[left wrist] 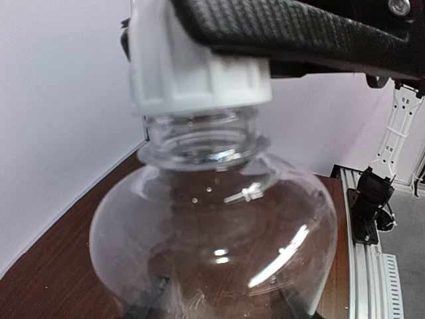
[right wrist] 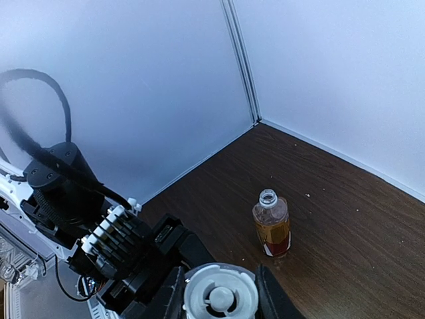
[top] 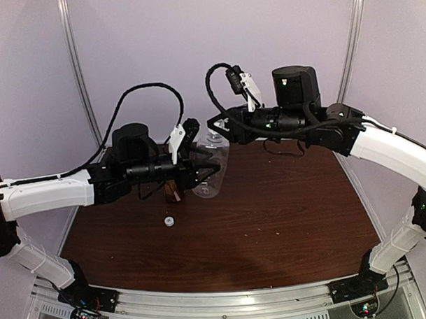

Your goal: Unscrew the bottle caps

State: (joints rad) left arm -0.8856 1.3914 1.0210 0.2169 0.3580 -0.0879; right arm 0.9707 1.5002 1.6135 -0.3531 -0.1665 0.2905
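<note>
Nearest me, a loose cap (top: 170,221) lies on the worktop (top: 271,220). Just beyond it the amber bottle (right wrist: 271,226) stands upright with its neck open. Beside that, my left hand (top: 201,172) grips the clear bottle (left wrist: 212,226) by its body. Farthest out, my right hand (right wrist: 221,296) is clamped on that bottle's white cap (left wrist: 199,76), with threads showing beneath it.

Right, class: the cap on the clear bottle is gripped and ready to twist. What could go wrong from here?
1. The clear bottle may spin in the left pincer when the right pincer twists its white cap.
2. The amber bottle stands uncapped close to the left arm; a knock could spill it.
</note>
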